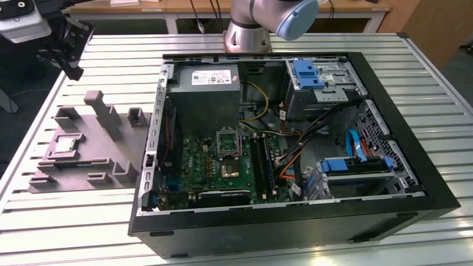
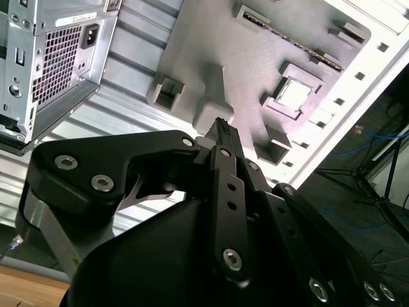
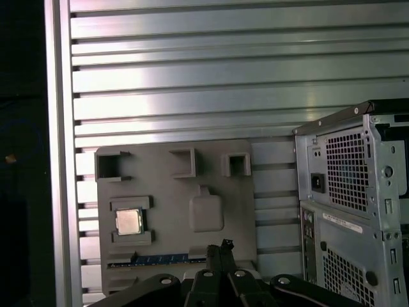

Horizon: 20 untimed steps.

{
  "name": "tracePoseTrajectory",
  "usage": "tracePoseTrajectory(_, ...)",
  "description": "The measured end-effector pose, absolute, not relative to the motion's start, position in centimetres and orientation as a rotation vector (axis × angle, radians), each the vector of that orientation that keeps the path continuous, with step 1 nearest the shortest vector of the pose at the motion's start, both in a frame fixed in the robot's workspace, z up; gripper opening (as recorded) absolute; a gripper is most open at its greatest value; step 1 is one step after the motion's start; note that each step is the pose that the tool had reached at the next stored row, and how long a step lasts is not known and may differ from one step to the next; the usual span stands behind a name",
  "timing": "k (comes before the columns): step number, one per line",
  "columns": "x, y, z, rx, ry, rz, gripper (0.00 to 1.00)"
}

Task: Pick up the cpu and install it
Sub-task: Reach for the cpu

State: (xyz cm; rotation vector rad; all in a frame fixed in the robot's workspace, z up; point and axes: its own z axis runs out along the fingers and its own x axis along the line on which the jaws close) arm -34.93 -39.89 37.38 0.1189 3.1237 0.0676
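The pincer (image 3: 223, 247) is closed. Its two fingers are pressed together at the tips with nothing between them. It hangs above the slatted table (image 1: 74, 233), well apart from everything it has to handle.

The cpu (image 3: 128, 221) lies flat in a shallow pocket of the grey holder (image 3: 167, 211). It is below the pincer, ahead of the tips and off to one side of the line they point along. In the exterior view the cpu (image 1: 65, 145) sits well below the pincer, near the holder's outer edge. The open computer (image 1: 436, 183) stands beside the holder on the side away from the cpu. The black-framed socket (image 1: 227, 140) on its board is farther from the pincer than the cpu is.

The work looks to be at its start, the reach for the cpu, which is untouched. To do this well, the fingers would need to spread wider than the cpu before going down, since closed tips would land on its top. The pocket has raised blocks (image 3: 131, 203) on two opposite sides and is free on the other two, so the fingers should probably straddle the free sides. The pincer should be centred over the cpu and square to its edges, so both fingers meet it together and it neither tips nor slides. A light squeeze seems wise, as the part is thin and likely easy to harm.
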Motion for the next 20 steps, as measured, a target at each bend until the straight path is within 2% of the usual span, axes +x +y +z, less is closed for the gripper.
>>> tracePoseTrajectory(20, -36.3, -39.9, 37.3, 0.119, 3.125, 0.068, 0.11)
